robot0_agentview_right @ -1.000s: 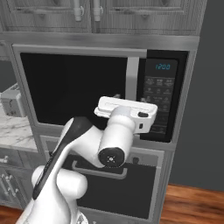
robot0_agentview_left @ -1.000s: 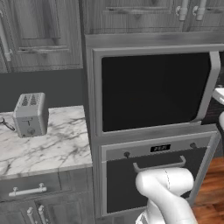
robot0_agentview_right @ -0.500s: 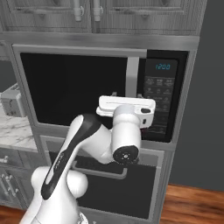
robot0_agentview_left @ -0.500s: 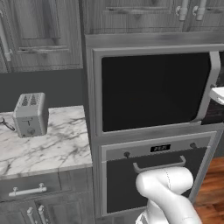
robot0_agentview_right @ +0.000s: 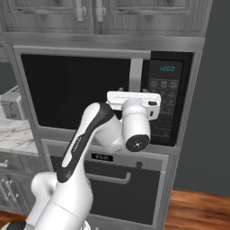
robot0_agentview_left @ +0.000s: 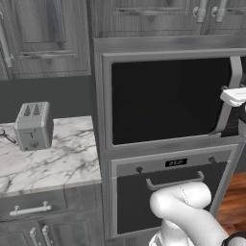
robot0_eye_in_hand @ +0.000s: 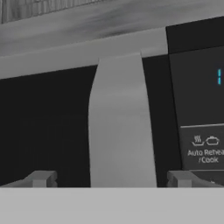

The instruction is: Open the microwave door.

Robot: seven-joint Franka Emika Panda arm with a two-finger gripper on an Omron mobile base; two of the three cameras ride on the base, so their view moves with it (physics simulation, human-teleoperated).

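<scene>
The microwave (robot0_agentview_right: 108, 94) is built into the grey cabinet column, and its door (robot0_agentview_right: 76, 90) of black glass lies flush and closed. A vertical grey bar handle (robot0_agentview_right: 135, 74) runs down the door's right edge, beside the dark control strip (robot0_agentview_right: 167, 101). My gripper (robot0_agentview_right: 134, 93) is level with the handle's middle, pointing at it. In the hand view the gripper (robot0_eye_in_hand: 111, 179) is open, and the handle (robot0_eye_in_hand: 120, 127) stands between the two fingertips (robot0_eye_in_hand: 41, 178) with a gap on each side. In the left base view the gripper (robot0_agentview_left: 234, 96) meets the handle (robot0_agentview_left: 230, 96) at the door (robot0_agentview_left: 168, 101).
An oven door (robot0_agentview_right: 112, 188) with a horizontal handle sits right below the microwave. A marble counter (robot0_agentview_left: 48, 163) to the left carries a silver toaster (robot0_agentview_left: 32, 126). Upper cabinets (robot0_agentview_left: 48, 33) hang above. Wooden floor (robot0_agentview_right: 197, 211) lies at the lower right.
The hand has risen and pushed in closer to the door handle, and the elbow has swung to the right. The door has not moved.
</scene>
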